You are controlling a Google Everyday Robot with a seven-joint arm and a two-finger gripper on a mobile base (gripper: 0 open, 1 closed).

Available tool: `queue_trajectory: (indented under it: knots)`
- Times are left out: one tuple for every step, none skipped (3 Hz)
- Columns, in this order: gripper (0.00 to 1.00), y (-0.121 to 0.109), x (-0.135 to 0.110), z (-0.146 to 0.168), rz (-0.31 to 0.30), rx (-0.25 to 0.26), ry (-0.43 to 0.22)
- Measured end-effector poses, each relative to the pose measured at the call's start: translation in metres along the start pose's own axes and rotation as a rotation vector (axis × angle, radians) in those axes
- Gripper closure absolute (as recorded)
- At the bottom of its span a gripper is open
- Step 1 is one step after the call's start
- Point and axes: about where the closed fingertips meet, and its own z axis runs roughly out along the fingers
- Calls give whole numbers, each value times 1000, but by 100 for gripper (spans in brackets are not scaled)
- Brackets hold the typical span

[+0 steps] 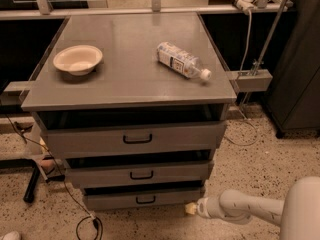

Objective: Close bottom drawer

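Note:
The bottom drawer (145,199) is the lowest of three in the grey cabinet (130,104). It has a low grey front panel and a small black handle (145,200). It stands pulled out a little, with a dark gap above its front. My gripper (191,208) is at the end of the white arm (240,207), low near the floor, right at the drawer's right front corner.
The middle drawer (140,173) and top drawer (135,138) stand slightly out too. A white bowl (77,59) and a lying plastic bottle (182,61) rest on the cabinet top. Cables (85,221) lie on the speckled floor at left. A dark cabinet (295,69) stands at right.

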Motion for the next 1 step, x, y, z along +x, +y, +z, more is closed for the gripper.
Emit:
queue_trajectory:
  knots:
    - [100, -31, 34, -42, 87, 49, 90]
